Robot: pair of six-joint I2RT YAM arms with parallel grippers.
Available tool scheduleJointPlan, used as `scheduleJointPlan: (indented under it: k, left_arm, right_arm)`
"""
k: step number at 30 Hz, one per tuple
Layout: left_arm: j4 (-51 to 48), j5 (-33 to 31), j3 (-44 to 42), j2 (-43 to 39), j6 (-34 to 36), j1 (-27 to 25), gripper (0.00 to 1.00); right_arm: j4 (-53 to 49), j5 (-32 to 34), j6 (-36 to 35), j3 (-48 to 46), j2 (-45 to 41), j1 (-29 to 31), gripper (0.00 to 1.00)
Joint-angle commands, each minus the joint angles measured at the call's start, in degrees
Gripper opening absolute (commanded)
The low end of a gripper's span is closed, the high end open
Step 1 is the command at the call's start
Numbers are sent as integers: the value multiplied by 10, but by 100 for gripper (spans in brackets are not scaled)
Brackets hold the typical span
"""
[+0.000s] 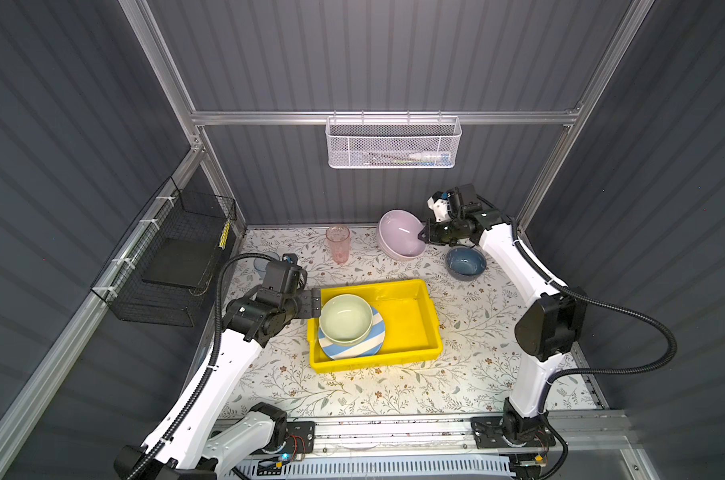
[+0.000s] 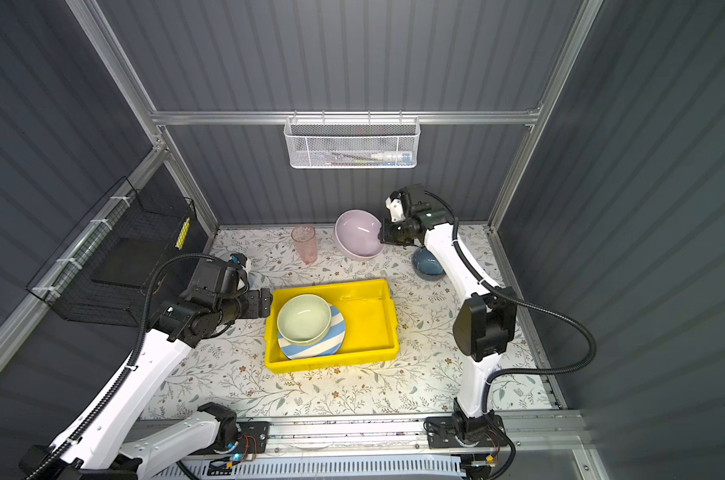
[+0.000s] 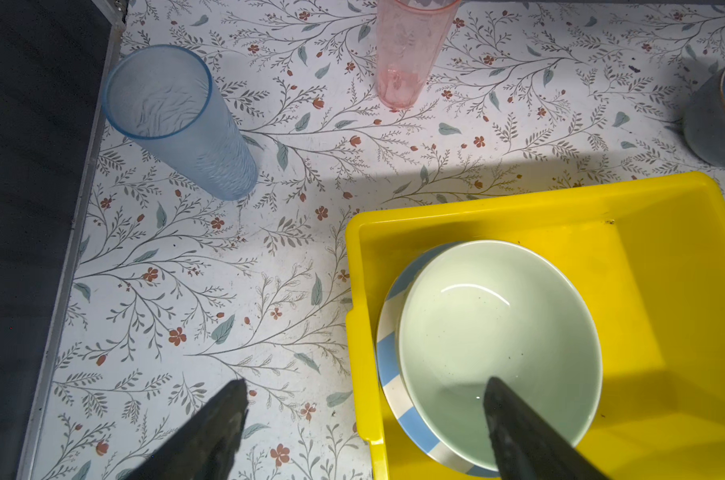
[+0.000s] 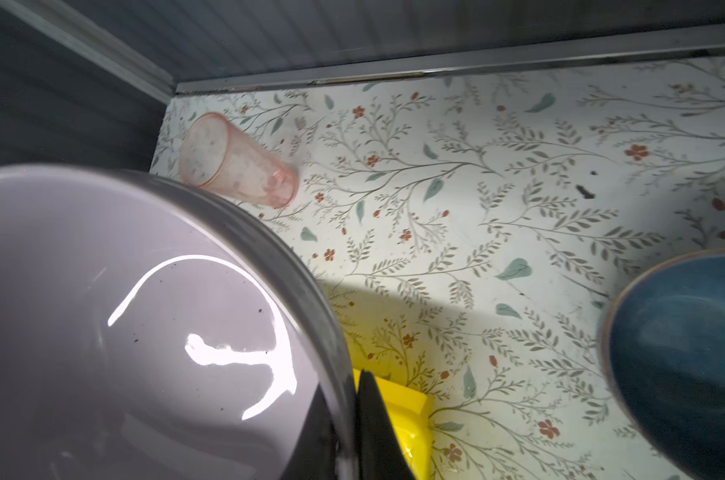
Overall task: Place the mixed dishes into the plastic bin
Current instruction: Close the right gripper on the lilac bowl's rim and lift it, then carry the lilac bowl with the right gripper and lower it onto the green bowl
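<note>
On the worktop (image 1: 456, 374), a yellow bin (image 1: 410, 328) holds a green bowl (image 1: 346, 318) on a striped plate (image 1: 352, 351).
Left jaws apart; right jaws clamp a tilted lilac bowl (image 1: 400, 232).

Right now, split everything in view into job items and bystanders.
Job: yellow plastic bin, pale green bowl, blue-white striped plate, lilac bowl, blue bowl, pink tumbler, blue tumbler.
Just lying about: white mesh basket, black wire basket.
</note>
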Motion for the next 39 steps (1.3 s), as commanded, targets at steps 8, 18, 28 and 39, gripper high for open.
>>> scheduleJointPlan:
  k: [8,18,28,39]
  left_arm:
    - [-26,-58,-10,-51,1,3,92]
    - [-26,-89,-15,-86,5,3,93]
    - [-28,-108,-15,-100,0,3,93]
    - [-24,-105,-22,-112,-2,3,93]
  right_arm:
    - [-56,-12,-54,19,-28,115,1]
    - [-59,15,-28,12,-14,181,1]
    - [-63,116,-6,11,8,251,0]
    - [-82,132,25,33,50,274,0]
